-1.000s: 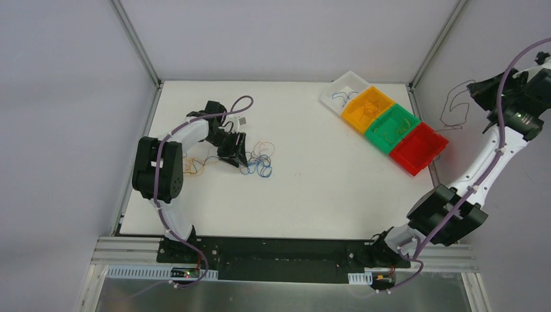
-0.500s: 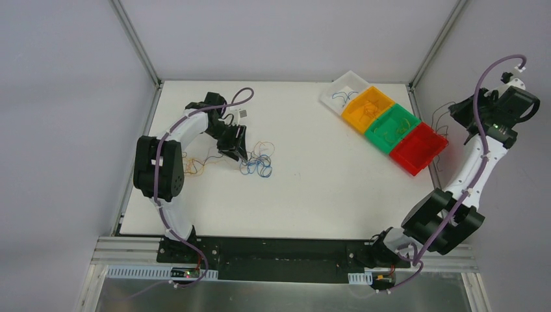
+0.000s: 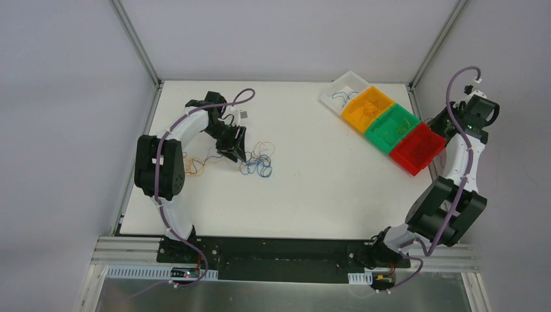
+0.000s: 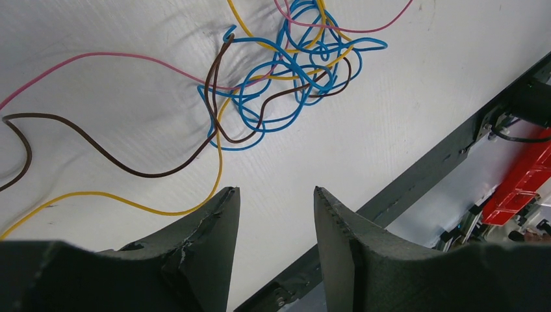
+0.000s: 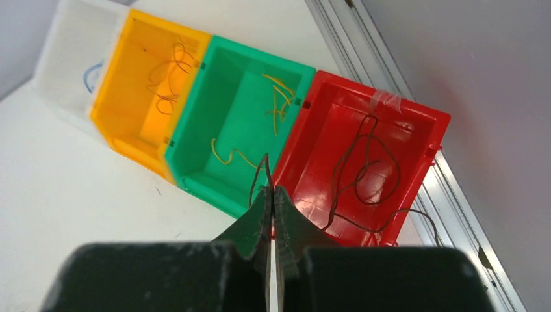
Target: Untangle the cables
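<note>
**Cables bunched left of the middle, one dark strand at the red bin**

The cables lay in a loose tangle on the tabletop, in its left half and nearer the middle than the left edge. In your left wrist view the knot was mostly blue loops, with yellow, brown and pink strands threaded through it. Long brown, pink and yellow tails ran out of it across the white surface.

Your left gripper sat just beside the tangle, on its left-edge side. Its jaws stood partly apart with nothing between them, and a yellow tail passed close to one fingertip.

Your right gripper hung at the right edge, over the row of bins that ran toward the far right corner. Its jaws were pressed together, and a dark cable rose from the tips as a thin loop. More dark wire lay coiled in the red bin and trailed over its near wall. The green bin held yellow pieces, the orange bin held orange ones, and the white bin showed a blue strand.
</note>
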